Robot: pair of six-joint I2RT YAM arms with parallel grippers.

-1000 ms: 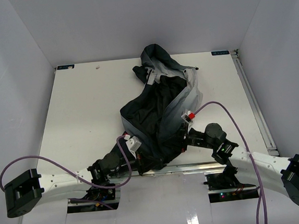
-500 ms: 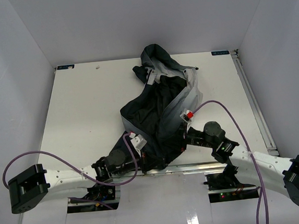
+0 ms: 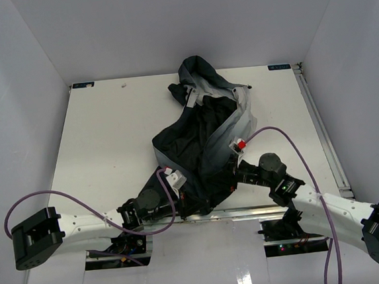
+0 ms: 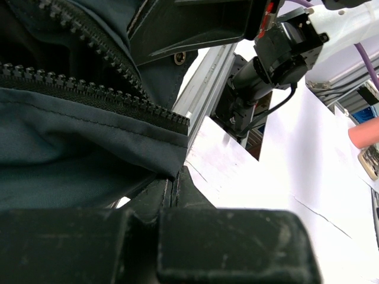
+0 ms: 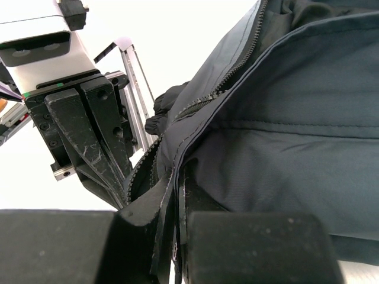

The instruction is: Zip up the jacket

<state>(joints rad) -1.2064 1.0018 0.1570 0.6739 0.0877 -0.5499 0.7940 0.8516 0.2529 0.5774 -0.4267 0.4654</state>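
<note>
Clamping the jacket (image 3: 208,130), left gripper (image 4: 175,188) and right gripper (image 5: 177,198) have barely moved.

Jacket (image 3: 206,147): soft woven cloth, dark navy-black, matt with faint sheen, creased; paler grey cloth panels.
Zipper teeth (image 4: 89,89): small black moulded plastic, slightly glossy, set on cloth tape.
Left pincer (image 4: 176,180): hard black plastic, matt, scuffed.
Right pincer (image 5: 177,201): same black plastic, pale scratches.
Worktop (image 3: 109,136): smooth, white, matt.
Rail (image 4: 204,94) at worktop edge: bare silvery metal.
Cable (image 3: 268,129), 1 of 2: smooth purple sheath.
</note>
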